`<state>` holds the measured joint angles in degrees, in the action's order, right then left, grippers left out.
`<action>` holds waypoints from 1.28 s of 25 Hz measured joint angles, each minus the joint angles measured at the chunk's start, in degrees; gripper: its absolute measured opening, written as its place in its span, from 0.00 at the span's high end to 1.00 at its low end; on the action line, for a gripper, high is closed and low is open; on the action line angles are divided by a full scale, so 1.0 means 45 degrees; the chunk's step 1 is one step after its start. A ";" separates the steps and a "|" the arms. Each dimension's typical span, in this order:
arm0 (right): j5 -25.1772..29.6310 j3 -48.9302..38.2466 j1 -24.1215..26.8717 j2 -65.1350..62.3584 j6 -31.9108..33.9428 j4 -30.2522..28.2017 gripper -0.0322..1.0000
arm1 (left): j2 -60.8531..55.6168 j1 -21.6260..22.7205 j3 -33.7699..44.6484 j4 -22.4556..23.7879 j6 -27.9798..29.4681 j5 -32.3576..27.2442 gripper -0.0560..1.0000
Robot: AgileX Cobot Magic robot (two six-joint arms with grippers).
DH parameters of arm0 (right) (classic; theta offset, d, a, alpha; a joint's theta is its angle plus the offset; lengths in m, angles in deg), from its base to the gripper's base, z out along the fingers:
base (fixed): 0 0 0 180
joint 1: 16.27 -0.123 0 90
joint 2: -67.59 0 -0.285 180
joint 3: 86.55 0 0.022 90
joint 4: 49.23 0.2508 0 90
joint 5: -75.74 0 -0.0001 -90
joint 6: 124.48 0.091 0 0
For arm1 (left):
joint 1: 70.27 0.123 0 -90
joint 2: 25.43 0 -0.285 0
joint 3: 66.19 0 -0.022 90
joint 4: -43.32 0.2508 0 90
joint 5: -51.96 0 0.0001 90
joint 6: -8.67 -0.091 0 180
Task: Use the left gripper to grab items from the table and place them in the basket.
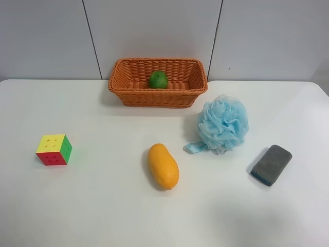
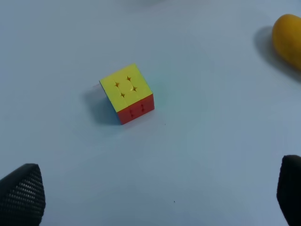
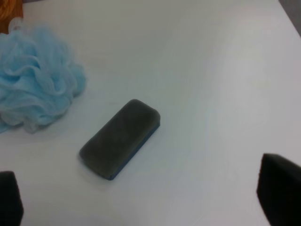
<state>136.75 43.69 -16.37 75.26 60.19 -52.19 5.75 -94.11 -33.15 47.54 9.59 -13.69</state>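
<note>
The wicker basket (image 1: 128,92) stands at the back of the white table (image 1: 103,206) with the round green fruit (image 1: 158,80) inside. The puzzle cube (image 1: 54,150) sits at the exterior high view's left. It also shows in the left wrist view (image 2: 127,93), ahead of my open, empty left gripper (image 2: 155,197). The mango (image 1: 163,166) lies mid-table, and its end shows in the left wrist view (image 2: 288,40). The blue pouf (image 1: 223,123) and grey sponge (image 1: 271,164) lie at the right. My right gripper (image 3: 143,197) is open above the table near the sponge (image 3: 120,138). No arm shows in the exterior high view.
A grey panelled wall (image 1: 154,31) rises behind the table. The pouf (image 3: 33,80) lies close beside the sponge in the right wrist view, with an orange corner of the basket (image 3: 9,12) behind it.
</note>
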 joint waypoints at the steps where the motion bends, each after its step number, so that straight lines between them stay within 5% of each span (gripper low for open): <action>1: 0.0000 0.0000 0.0000 0.0000 0.0000 0.0000 0.01 | -0.0493 0.0264 0.0289 -0.0070 0.0000 0.0091 0.01; 10: 0.0000 0.0000 0.0000 0.0000 0.0000 0.0000 0.01 | -0.3619 0.2901 0.3104 -0.1290 -0.0204 0.0846 0.01; 19: 0.0000 0.0000 0.0000 0.0000 0.0000 0.0000 0.01 | -0.5253 0.5034 0.3305 -0.1813 -0.0821 0.1001 0.01; 32: 0.0000 0.0000 0.0000 0.0000 0.0000 0.0000 0.01 | -0.5266 0.5255 0.3305 -0.1852 -0.0852 0.1001 0.01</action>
<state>136.75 43.69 -16.37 75.26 60.19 -52.19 -17.94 -70.46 -18.28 39.21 5.76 -9.18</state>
